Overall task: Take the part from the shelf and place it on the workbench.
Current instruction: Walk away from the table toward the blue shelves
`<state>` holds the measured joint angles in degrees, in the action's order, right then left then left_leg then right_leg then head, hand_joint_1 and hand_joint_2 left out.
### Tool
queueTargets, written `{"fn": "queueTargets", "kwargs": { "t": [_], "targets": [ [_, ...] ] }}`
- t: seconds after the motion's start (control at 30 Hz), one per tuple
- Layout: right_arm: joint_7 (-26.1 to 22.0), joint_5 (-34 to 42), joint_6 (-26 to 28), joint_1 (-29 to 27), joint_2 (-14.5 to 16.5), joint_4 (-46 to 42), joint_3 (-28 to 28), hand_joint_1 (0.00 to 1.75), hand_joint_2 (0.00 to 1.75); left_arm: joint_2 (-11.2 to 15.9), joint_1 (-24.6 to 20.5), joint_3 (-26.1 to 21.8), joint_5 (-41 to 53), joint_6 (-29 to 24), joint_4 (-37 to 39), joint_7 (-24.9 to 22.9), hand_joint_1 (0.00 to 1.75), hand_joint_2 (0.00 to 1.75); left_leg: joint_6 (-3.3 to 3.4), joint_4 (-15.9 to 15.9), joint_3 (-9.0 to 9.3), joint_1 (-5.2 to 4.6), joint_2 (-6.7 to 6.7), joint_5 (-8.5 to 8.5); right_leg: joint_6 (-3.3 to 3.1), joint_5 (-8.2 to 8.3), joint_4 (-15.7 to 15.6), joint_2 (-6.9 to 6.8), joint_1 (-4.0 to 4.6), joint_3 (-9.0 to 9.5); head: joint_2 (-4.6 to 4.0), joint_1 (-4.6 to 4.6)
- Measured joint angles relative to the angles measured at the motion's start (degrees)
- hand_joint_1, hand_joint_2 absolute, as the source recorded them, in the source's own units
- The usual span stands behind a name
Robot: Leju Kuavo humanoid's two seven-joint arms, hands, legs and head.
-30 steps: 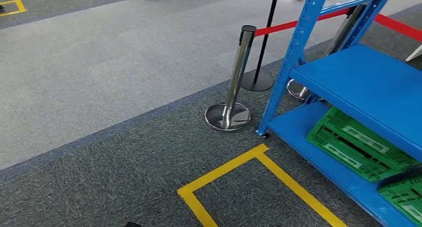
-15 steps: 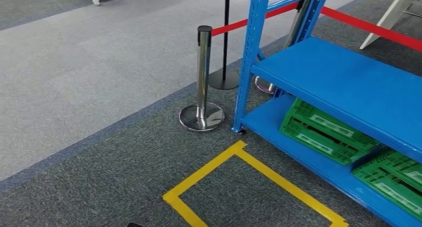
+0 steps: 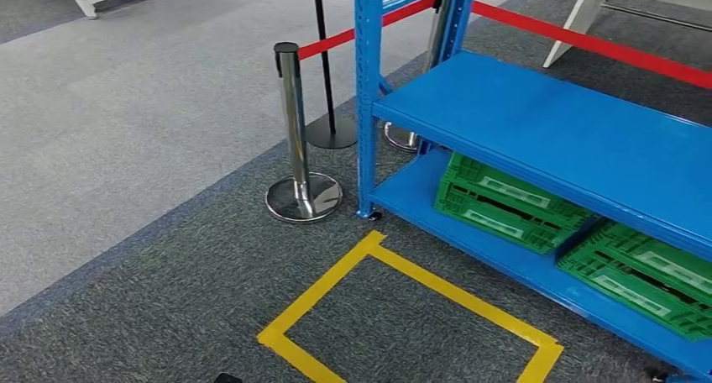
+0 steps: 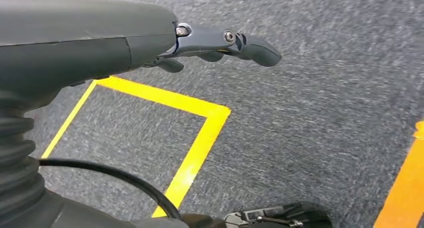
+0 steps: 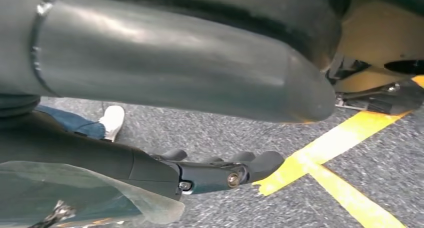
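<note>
shelf (image 3: 537,131) cut off at right edge, right green crate (image 3: 646,274) partly cropped, carpet (image 4: 325,113) blurred

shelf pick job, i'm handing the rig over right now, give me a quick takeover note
Left hand: hangs over the grey carpet, holds nothing, fingers loosely extended.
Right hand: hangs low over the carpet, holds nothing.
Blue metal shelf: ahead on the right; its middle deck looks bare, and two green plastic crates sit on the bottom deck. I can't make out the part.
Yellow tape square on the floor lies directly in front of the shelf.
Done: nothing picked.
Left: step up to the shelf, find and grip the part, carry it to the workbench.
</note>
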<state>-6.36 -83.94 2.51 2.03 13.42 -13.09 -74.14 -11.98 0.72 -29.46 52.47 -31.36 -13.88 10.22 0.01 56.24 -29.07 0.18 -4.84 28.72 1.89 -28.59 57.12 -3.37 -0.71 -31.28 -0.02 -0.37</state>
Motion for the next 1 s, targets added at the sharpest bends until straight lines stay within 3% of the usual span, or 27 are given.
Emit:
{"fn": "queueTargets", "kwargs": {
  "t": [0.07,0.13,0.2,0.23,0.27,0.3,0.33,0.37,0.43,0.5,0.57,0.63,0.67,0.73,0.77,0.8,0.83,0.87,0.93,1.0],
  "targets": [
    [0.0,-0.1,0.0,-0.1,0.0,0.0,0.0,0.0,0.0,0.0,-0.1,0.0,0.0,0.0,0.0,-0.1,0.0,1.75,-0.56,0.1,0.2,0.05,-0.48,0.17,-0.87,0.12,0.0,0.97,0.05,-0.15,0.0,-0.1],
    [0.0,-0.1,0.0,-0.2,0.0,0.0,0.0,0.0,0.0,0.0,-0.1,0.0,0.1,0.0,0.0,-0.1,0.0,1.75,-1.18,2.0,-0.38,0.3,1.09,1.86,-1.6,0.35,-0.1,1.85,-0.1,-0.21,0.0,-0.25],
    [0.0,-0.2,0.0,-0.1,0.0,0.0,0.0,0.0,0.0,0.0,-0.1,0.0,0.2,0.0,0.0,-0.1,0.0,1.75,-1.54,8.7,-3.23,0.43,3.46,5.74,-2.12,0.56,-0.1,2.85,-0.15,-0.21,0.0,-0.51],
    [0.0,-0.2,0.0,-0.1,0.0,0.0,0.0,0.0,0.0,0.0,-0.1,0.0,0.3,0.0,0.0,-0.1,0.0,1.75,-1.56,13.1,-5.18,0.42,4.01,7.62,-2.27,0.62,-0.1,3.43,-0.08,-0.28,0.0,-0.56],
    [0.0,-0.2,0.0,-0.1,0.0,0.0,0.0,0.0,0.0,0.1,-0.1,0.0,0.3,0.0,0.0,-0.1,0.0,1.75,-1.5,16.4,-6.75,0.4,4.23,8.64,-2.37,0.65,-0.1,4.06,0.0,-0.31,0.0,-0.56],
    [0.0,-0.2,0.0,-0.1,0.0,0.0,0.0,0.0,0.0,0.1,-0.1,0.0,0.3,0.0,0.0,-0.1,0.0,1.75,-1.35,17.8,-7.44,0.38,4.33,8.41,-2.42,0.67,-0.1,4.75,0.09,-0.3,0.0,-0.56],
    [0.0,-0.3,0.0,-0.2,0.0,0.0,0.0,0.0,0.0,0.2,-0.1,0.0,0.4,0.1,0.0,-0.1,0.0,1.75,-1.11,16.6,-7.04,0.35,4.47,7.0,-2.44,0.69,-0.1,5.47,0.17,-0.23,0.0,-0.56],
    [0.0,-0.3,0.0,-0.2,0.0,0.0,0.0,0.0,0.0,0.2,-0.1,-0.1,0.4,0.1,0.0,-0.1,0.0,1.75,-0.78,13.4,-5.65,0.33,4.89,4.73,-2.43,0.71,-0.1,6.2,0.23,-0.13,0.0,-0.56],
    [0.0,-0.3,0.0,-0.2,0.0,0.0,0.0,0.0,0.0,0.2,0.0,-0.1,0.5,0.2,0.0,0.0,0.0,1.75,0.03,5.1,-2.2,0.32,7.31,0.78,-2.28,0.77,0.0,7.47,0.3,-0.12,0.0,-0.51],
    [0.0,-0.4,-0.1,-0.1,0.1,0.0,0.0,0.0,0.0,0.2,0.0,-0.1,0.5,0.2,0.0,0.1,0.0,1.75,0.46,1.0,-0.62,0.26,9.05,-0.25,-1.78,0.98,0.1,8.52,0.2,-0.62,0.0,-0.56],
    [0.0,-0.4,-0.1,-0.1,0.1,0.0,0.0,0.0,0.0,0.1,0.0,-0.2,0.6,0.2,0.0,0.1,0.0,1.75,0.65,0.3,-0.54,0.25,8.34,-0.29,-1.02,1.3,0.0,9.48,0.06,-1.22,0.0,-0.68],
    [0.1,-0.4,-0.1,-0.2,0.1,0.0,0.0,0.0,0.0,0.1,0.0,-0.2,0.6,0.3,0.0,0.1,0.0,1.75,1.18,-0.4,-0.4,0.49,7.13,-0.78,-0.48,0.42,1.2,8.33,0.12,-2.24,0.0,-0.5],
    [0.1,-0.4,-0.1,-0.2,0.1,0.0,0.0,0.0,0.0,0.1,0.0,-0.2,0.6,0.3,0.0,0.1,0.0,1.75,1.43,-0.7,-0.35,0.63,6.42,-0.99,-0.28,-0.98,3.4,7.07,0.17,-3.41,0.0,-0.28],
    [0.2,-0.4,-0.1,0.0,0.1,0.0,0.0,0.0,0.0,0.1,0.1,-0.3,0.6,0.4,0.0,0.0,0.0,1.75,1.67,-0.8,-0.43,0.55,4.97,-1.07,0.1,-4.9,10.8,4.6,0.08,-6.89,0.0,0.07],
    [0.2,-0.4,-0.1,0.0,0.1,0.0,0.0,0.0,0.0,0.0,0.2,-0.3,0.7,0.4,0.0,0.0,0.0,1.75,1.66,-0.8,-0.47,0.51,4.21,-1.05,0.33,-6.25,14.3,4.06,0.01,-8.47,0.0,0.12],
    [0.2,-0.4,-0.1,-0.1,0.1,0.0,0.0,0.0,0.0,0.1,0.2,-0.3,0.7,0.4,0.0,0.0,0.0,1.75,1.63,-0.8,-0.48,0.5,3.52,-1.03,0.54,-6.6,16.2,3.74,-0.07,-9.23,0.0,0.11],
    [0.2,-0.4,0.0,-0.2,0.1,0.0,0.0,0.0,0.0,0.1,0.2,-0.3,0.7,0.4,0.0,-0.1,0.0,1.75,1.56,-0.8,-0.46,0.51,2.94,-0.98,0.7,-5.81,15.8,3.48,-0.16,-8.82,0.0,0.13],
    [0.3,-0.4,0.0,-0.2,0.1,0.0,0.0,0.0,0.0,0.0,0.2,-0.3,0.8,0.4,0.0,-0.1,0.0,1.75,1.43,-0.7,-0.41,0.54,2.46,-0.89,0.81,-4.11,13.0,3.11,-0.27,-7.16,0.0,0.13],
    [0.3,-0.4,0.1,-0.2,0.1,0.0,0.0,0.0,0.0,0.0,0.1,-0.3,0.9,0.4,0.0,-0.1,0.0,1.75,0.84,-0.3,-0.35,0.42,1.68,-0.5,0.8,-1.03,4.6,1.43,-0.35,-2.49,0.0,0.17],
    [0.3,-0.4,0.1,0.0,0.1,0.0,0.0,0.0,0.0,0.0,0.0,-0.3,1.0,0.4,0.0,-0.1,0.0,1.75,0.14,0.2,-0.32,0.11,1.08,-0.13,0.23,-0.26,0.3,0.45,-0.25,0.05,0.0,0.07]
  ]
}}
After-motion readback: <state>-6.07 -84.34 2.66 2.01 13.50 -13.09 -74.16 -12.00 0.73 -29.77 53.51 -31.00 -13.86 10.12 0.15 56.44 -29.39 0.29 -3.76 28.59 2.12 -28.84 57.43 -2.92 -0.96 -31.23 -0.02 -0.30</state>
